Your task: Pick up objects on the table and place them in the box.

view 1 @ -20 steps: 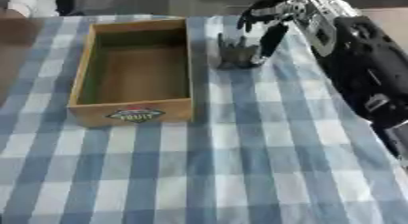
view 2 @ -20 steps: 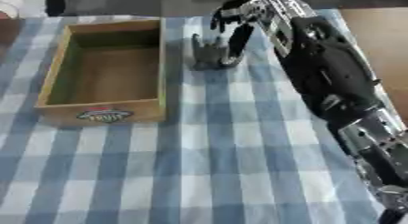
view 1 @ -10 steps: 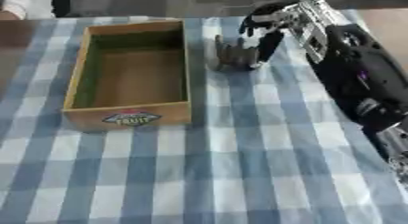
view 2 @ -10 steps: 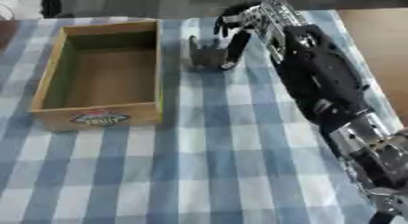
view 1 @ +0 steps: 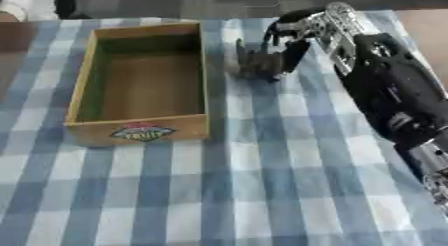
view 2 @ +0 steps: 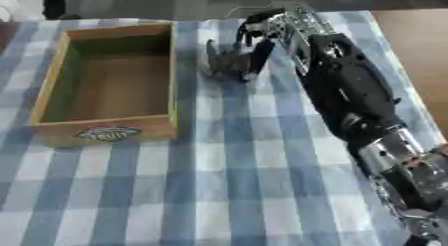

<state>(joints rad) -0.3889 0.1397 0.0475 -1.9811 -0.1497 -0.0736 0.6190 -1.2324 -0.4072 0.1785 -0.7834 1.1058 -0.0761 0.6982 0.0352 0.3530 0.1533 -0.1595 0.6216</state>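
- Right now the right hand (view 1: 293, 35) reaches across the far side of the surface (view 1: 262, 190), its black arm (view 2: 346, 90) running back toward the near right corner.
- Its fingers (view 1: 273, 32) are curled downward over a small dark grey object (view 1: 255, 64) that sits just below and left of the palm.
- The fingers are at the object's right edge and top; whether they actually clamp it cannot be told from either view.
- The object stands on the blue-and-white checked cloth (view 2: 219, 190), a little to the hand's left, its shape jagged and hard to make out.
- Further left of the hand lies the wooden box (view 1: 140, 85), open-topped, with a fruit label on its near wall.
- Between box and object runs a narrow strip of cloth; they do not touch.
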